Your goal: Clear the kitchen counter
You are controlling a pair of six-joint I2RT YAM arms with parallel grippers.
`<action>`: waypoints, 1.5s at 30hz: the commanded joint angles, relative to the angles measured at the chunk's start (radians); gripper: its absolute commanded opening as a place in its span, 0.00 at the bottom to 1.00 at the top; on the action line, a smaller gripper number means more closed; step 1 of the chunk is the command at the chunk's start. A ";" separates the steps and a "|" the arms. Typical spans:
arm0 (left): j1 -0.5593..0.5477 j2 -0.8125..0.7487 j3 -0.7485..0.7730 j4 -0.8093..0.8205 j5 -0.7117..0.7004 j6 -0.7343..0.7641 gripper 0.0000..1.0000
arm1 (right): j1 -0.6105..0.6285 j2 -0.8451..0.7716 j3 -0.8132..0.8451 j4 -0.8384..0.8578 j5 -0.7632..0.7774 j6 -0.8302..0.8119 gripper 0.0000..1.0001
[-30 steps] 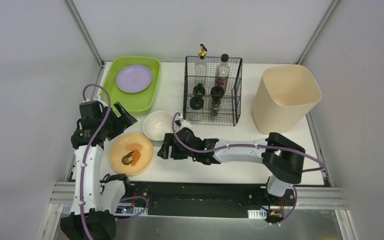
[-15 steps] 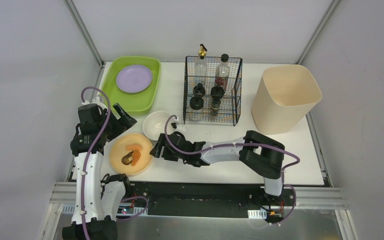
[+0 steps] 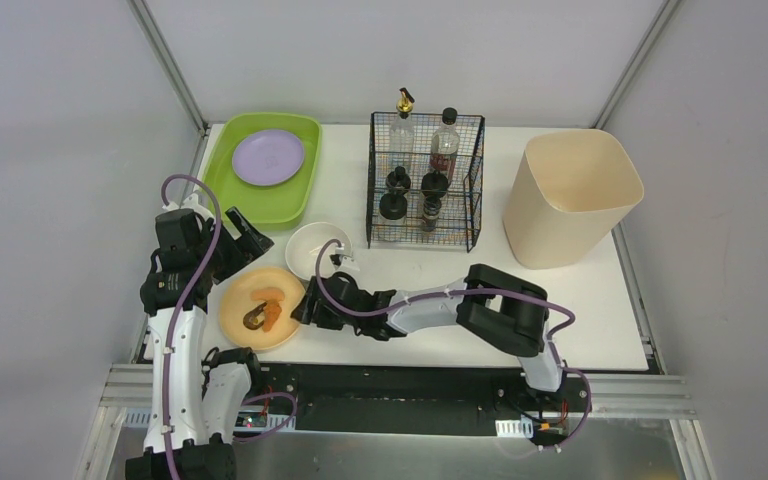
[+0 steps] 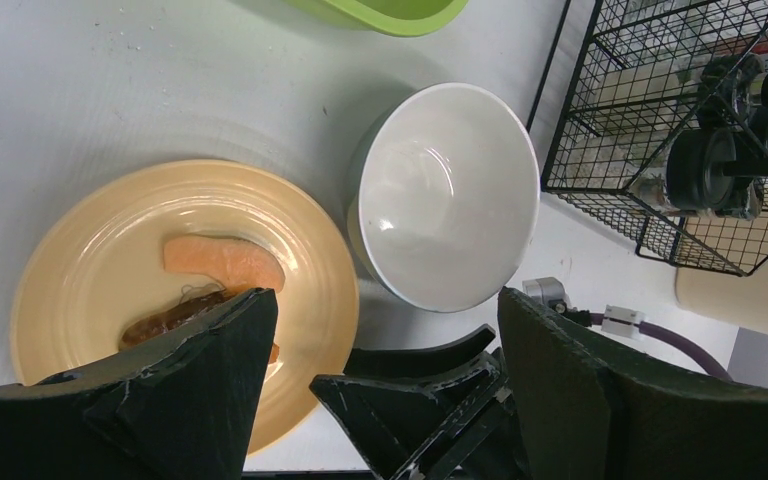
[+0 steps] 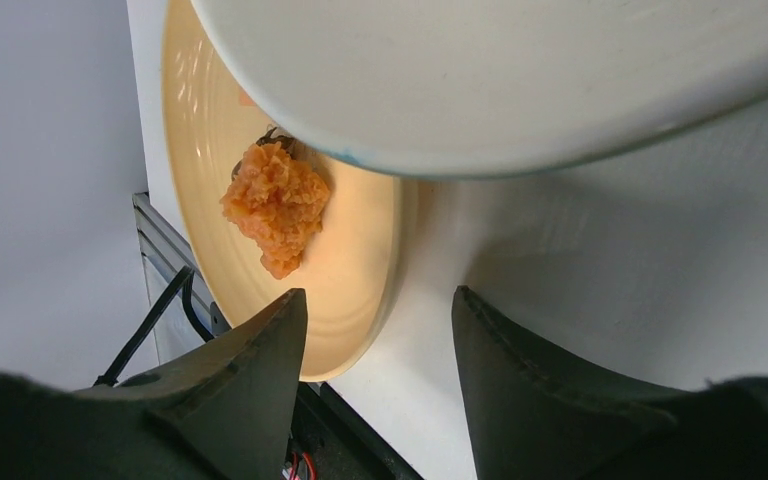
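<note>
The white kitchen counter (image 3: 605, 315) carries a pale orange plate (image 3: 263, 308) near its front left. Food scraps lie on the plate: an orange slice (image 4: 225, 262), a brown piece (image 4: 175, 315) and an orange crumbly lump (image 5: 278, 205). A white bowl (image 3: 317, 248) sits just behind the plate, empty inside (image 4: 450, 195). My right gripper (image 3: 303, 303) lies low at the plate's right rim (image 5: 390, 250), jaws open, one finger over the plate and the other over bare counter. My left gripper (image 3: 250, 238) hovers open above plate and bowl, holding nothing.
A green tray (image 3: 290, 195) with a purple plate (image 3: 268, 157) stands at the back left. Mid-back is a black wire basket (image 3: 426, 185) of bottles. A beige bin (image 3: 570, 195) is at the right. The black front rail (image 3: 410, 385) runs close to the plate.
My right arm has stretched left until its jaws reach the plate's rim, and they have narrowed somewhat. The left arm shifted only slightly.
</note>
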 commanded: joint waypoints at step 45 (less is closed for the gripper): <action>-0.005 -0.019 -0.013 0.014 -0.028 0.018 0.83 | -0.041 -0.100 -0.060 -0.161 0.020 -0.137 0.00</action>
